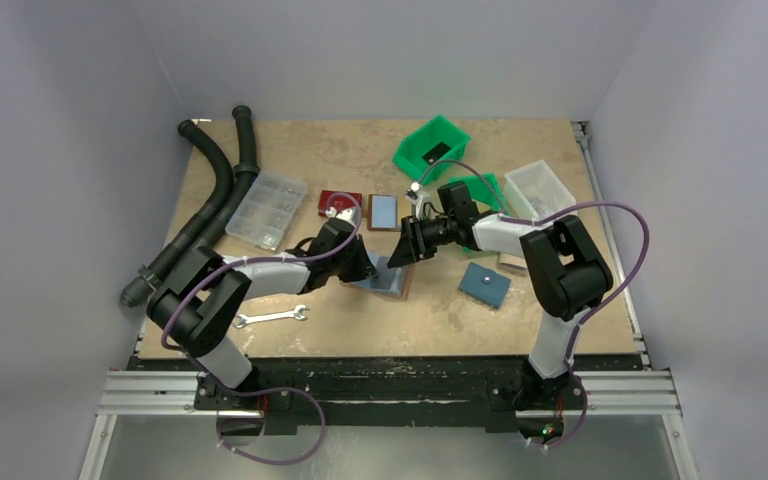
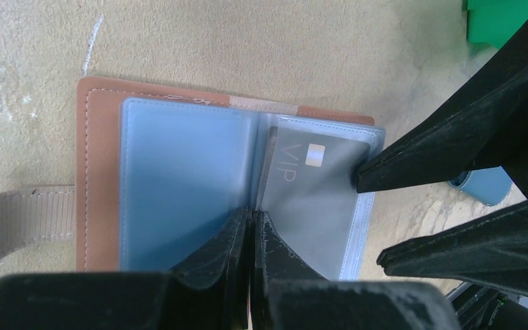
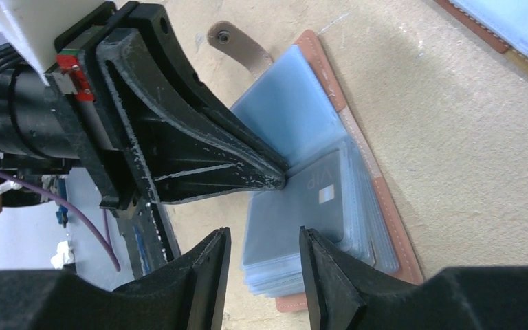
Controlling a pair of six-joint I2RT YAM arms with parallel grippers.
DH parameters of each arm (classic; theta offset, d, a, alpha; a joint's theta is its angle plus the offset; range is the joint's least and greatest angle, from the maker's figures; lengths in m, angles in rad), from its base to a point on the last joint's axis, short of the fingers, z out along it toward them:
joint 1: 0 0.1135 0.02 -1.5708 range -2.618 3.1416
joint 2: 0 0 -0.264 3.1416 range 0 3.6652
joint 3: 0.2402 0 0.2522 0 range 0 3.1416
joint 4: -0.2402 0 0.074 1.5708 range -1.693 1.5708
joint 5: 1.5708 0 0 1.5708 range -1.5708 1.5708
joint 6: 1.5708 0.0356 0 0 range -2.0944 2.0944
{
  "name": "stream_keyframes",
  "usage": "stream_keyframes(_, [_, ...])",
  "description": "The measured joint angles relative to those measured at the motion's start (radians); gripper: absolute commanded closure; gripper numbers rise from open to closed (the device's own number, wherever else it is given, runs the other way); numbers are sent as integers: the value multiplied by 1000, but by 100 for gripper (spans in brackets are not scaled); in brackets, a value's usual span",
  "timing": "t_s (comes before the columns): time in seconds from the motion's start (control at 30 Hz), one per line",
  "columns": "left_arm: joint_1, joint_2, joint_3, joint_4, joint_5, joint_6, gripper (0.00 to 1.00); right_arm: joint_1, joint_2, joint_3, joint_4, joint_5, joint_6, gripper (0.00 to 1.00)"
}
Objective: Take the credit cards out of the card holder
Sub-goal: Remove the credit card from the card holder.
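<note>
One grey card in brown card holder

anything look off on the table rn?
One thing: the grey VIP card sits skewed inside its clear sleeve on the right page of the open card holder, with its top edge slanting against the sleeve's. Nothing looks spilled or damaged.

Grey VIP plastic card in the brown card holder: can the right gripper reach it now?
Probably yes: the open right gripper sits beside the grey VIP card, nothing between; the shut left gripper is at the blue sleeves.
</note>
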Motion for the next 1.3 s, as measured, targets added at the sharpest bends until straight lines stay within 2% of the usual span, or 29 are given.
stream_keyframes(0.67, [0, 2, -21, 34, -8, -15, 100, 0, 0, 57, -151, -43, -141, 57])
stream_keyframes(1.1, [0, 7, -24, 49, -6, -16, 100, 2, 15, 81, -199, -34, -163, 56])
stream_keyframes(1.3, [0, 6, -25, 51, -6, -16, 100, 5, 21, 94, -220, -27, -180, 52])
